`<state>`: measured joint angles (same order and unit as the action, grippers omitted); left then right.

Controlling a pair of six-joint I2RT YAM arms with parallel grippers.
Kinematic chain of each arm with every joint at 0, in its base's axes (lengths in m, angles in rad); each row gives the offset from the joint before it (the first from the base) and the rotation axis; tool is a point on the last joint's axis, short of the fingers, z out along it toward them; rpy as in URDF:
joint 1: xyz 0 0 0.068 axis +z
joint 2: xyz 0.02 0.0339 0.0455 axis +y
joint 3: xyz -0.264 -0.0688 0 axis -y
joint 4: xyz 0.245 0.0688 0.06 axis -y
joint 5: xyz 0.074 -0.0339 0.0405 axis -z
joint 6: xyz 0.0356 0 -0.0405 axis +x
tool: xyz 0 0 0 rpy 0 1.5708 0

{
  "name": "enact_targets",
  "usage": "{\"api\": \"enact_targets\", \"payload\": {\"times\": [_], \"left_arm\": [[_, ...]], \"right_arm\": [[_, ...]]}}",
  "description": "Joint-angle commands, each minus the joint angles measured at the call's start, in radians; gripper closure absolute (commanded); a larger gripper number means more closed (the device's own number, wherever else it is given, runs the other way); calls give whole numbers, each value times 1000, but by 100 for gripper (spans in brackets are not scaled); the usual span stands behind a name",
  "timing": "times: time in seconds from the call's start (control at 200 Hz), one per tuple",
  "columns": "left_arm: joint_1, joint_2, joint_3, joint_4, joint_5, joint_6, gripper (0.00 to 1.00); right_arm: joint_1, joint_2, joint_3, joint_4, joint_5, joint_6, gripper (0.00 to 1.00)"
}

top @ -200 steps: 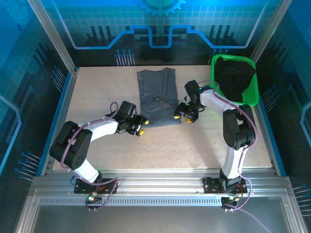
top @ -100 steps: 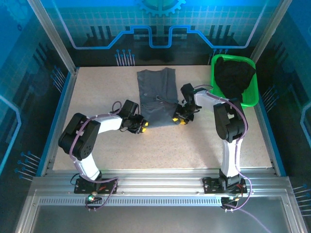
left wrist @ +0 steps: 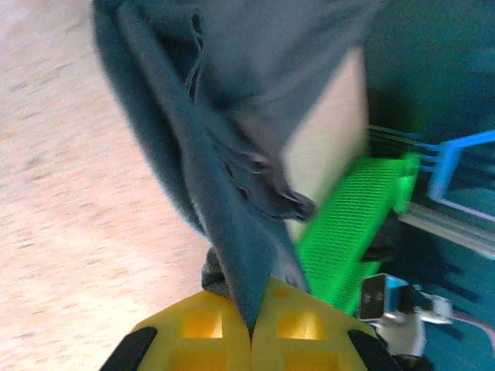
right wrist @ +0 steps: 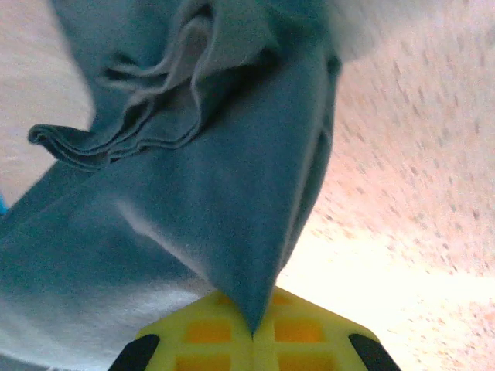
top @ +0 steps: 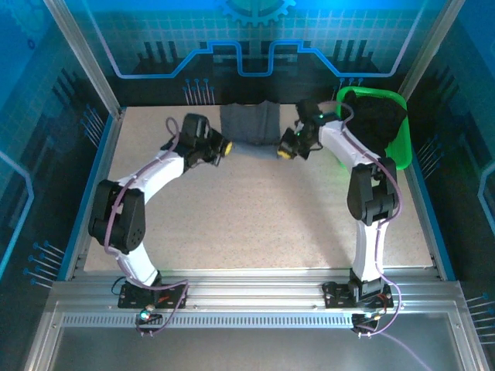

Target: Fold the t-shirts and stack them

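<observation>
The plain slate-grey cloth t-shirt is seen at the far edge of the speckled beige counter, about midway across its width, gathered into a short, wide band. Its near-left corner is pinched in the left tool, whose yellow pads are closed together on a tapering point of the fabric. In the left wrist view the cloth is seen spreading away from the pads in loose folds. The near-right corner is clamped likewise in the right tool, the jaws pressed together on a drawn-out fold. The shirt is spanned between the two tools. The plain black cloth t-shirt is piled in the green plastic basket at the far right corner of the counter, just beside the right arm.
</observation>
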<state>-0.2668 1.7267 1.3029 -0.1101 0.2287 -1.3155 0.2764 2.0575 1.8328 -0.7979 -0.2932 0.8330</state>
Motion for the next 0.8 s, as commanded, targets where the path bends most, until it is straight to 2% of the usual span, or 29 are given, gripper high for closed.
{"api": "enact_targets", "payload": {"times": [0.0, 0.12, 0.235, 0.51, 0.66, 0.795], "left_arm": [[11, -55, 48, -75, 25, 57, 100], [-1, -99, -87, -53, 67, 38, 100], [-27, -173, -267, -36, 104, 21, 100], [-173, -409, -684, -140, 156, -8, 100], [-248, -540, -793, -225, 196, -22, 100], [-248, -654, -771, -316, 201, -2, 100]], "right_arm": [[-9, -28, 75, -122, -4, -28, 100], [9, -64, -42, -108, -23, -41, 100], [31, -155, -266, -41, -33, -33, 100], [125, -365, -725, 10, -88, -64, 100], [179, -481, -898, -24, -128, -83, 100], [218, -581, -895, -106, -118, -77, 100]]}}
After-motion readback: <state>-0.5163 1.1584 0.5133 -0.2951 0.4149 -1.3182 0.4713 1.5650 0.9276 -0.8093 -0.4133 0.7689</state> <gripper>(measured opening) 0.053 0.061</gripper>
